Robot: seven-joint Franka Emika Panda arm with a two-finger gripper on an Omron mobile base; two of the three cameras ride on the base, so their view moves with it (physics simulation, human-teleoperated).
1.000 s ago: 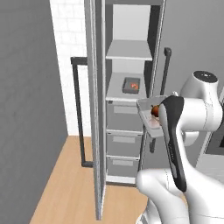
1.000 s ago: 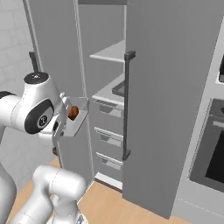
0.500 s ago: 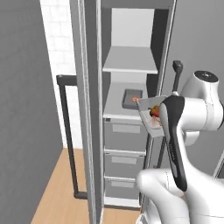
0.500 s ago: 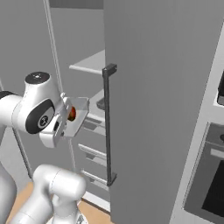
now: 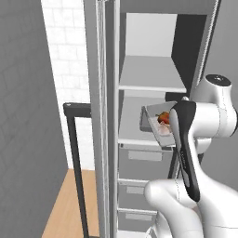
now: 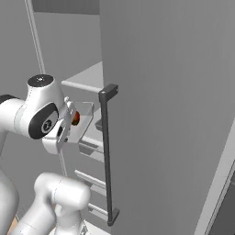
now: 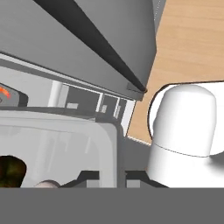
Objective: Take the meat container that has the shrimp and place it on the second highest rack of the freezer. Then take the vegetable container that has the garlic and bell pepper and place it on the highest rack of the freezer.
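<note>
- Freezer point(image 5: 139, 83), door open: the highest rack point(image 5: 151, 76) is bare and lies above the level of the carried load.
- Vegetable container point(image 5: 155, 123): held in the air just in front of the lower shelf, visibly tilted, with the bell pepper point(image 5: 163, 117) inside.
- Risk: the tilt could roll the contents out; the tray edge could strike a shelf front during the lift.
- Gripper point(image 7: 111, 177): narrow, clamped on the container's rim.
</note>
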